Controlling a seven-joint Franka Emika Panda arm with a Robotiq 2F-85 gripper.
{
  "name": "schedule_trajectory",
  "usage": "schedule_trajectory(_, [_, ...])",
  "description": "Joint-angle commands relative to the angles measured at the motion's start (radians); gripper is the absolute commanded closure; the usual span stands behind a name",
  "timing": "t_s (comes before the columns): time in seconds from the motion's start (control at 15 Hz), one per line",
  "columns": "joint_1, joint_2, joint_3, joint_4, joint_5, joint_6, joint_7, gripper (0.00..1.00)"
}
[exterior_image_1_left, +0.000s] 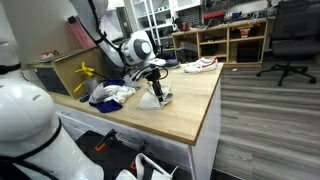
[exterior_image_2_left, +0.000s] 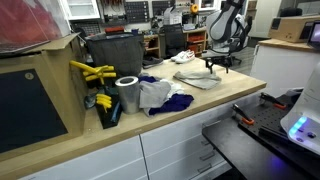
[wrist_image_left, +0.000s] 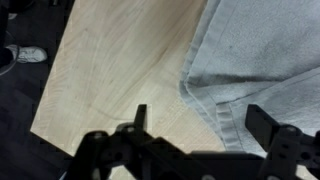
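Note:
A grey cloth (wrist_image_left: 255, 60) lies flat on the wooden worktop (wrist_image_left: 110, 70); its hemmed corner sits between my fingers in the wrist view. My gripper (wrist_image_left: 200, 125) hangs open just above that corner, holding nothing. One fingertip (wrist_image_left: 140, 115) is over bare wood, the other over the cloth. In both exterior views the gripper (exterior_image_1_left: 153, 85) (exterior_image_2_left: 217, 68) points down over the grey cloth (exterior_image_1_left: 157, 99) (exterior_image_2_left: 205, 80).
A heap of white and blue cloths (exterior_image_1_left: 108, 94) (exterior_image_2_left: 160, 97) lies further along the worktop. A metal cylinder (exterior_image_2_left: 127, 94), yellow tools (exterior_image_2_left: 92, 72) and a dark box (exterior_image_2_left: 110, 50) stand beside it. A shoe (exterior_image_1_left: 200, 65) rests at the far end. The worktop edge (wrist_image_left: 45, 110) drops off close by.

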Motion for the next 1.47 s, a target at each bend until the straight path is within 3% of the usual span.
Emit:
schedule_trajectory(0.0, [0.006, -0.062, -0.011, -0.082, -0.001, 0.09, -0.055, 0.0])
schedule_trajectory(0.53, [0.004, -0.083, -0.001, -0.083, 0.038, 0.101, -0.122, 0.0])
schedule_trajectory(1.4, [0.014, 0.017, -0.018, 0.002, 0.013, 0.156, -0.12, 0.0])
